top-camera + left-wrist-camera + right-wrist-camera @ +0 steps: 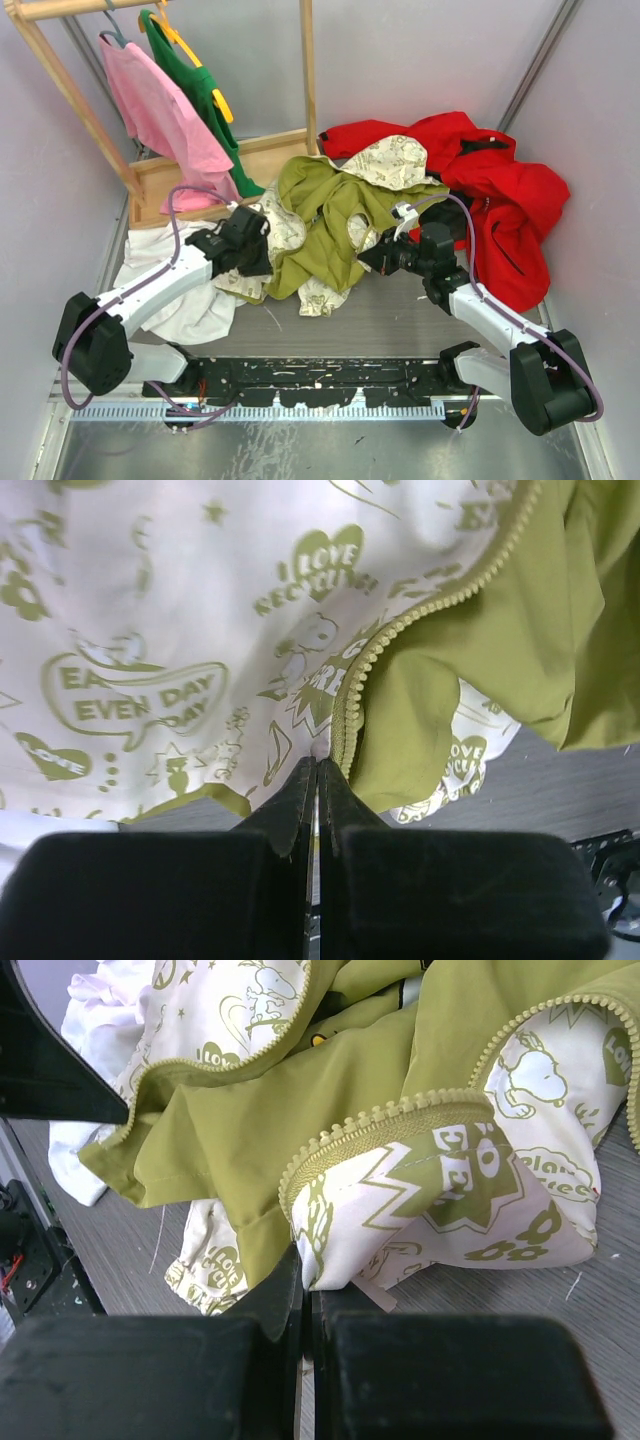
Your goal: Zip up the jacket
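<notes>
Olive-and-cream jacket [335,205] bunched mid-table [400,315], between both arms. Left claw [317,768] pressed together, pinching the cream lining by the zipper teeth [360,670]; right claw [303,1265] nipping the other front's lower corner. My read: I draw both edges taut, parallel, bottoms level before mating them; slider not visible

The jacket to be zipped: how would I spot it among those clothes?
Find the wooden rack; clothes lie heaped before it. The jacket lies between a red jacket and a white garment. Only it is olive-green with cream cartoon-printed lining.
</notes>
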Tool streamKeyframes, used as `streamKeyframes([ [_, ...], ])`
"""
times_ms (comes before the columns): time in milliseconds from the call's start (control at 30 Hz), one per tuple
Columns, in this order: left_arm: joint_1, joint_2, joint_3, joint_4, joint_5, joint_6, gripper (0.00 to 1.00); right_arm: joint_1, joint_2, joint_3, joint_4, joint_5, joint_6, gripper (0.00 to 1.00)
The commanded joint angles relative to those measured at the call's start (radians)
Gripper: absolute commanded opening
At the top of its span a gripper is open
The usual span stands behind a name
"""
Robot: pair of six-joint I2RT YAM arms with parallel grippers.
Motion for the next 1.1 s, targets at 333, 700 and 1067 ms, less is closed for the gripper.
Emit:
streamKeyframes([
  [333,0.120,-0.003,-0.035,0.105,0.152,-0.030,0.05,0.005,-0.004,0.016,0.034,0.012,-0.007,0.06],
  [700,0.120,0.095,-0.094,0.200,0.294,-0.073,0.14,0.009,0.009,0.018,0.036,0.012,-0.007,0.06],
  [1067,0.076,0.070,-0.103,0.141,0.281,-0.028,0.46,0.014,0.023,0.021,0.037,0.013,-0.010,0.06],
])
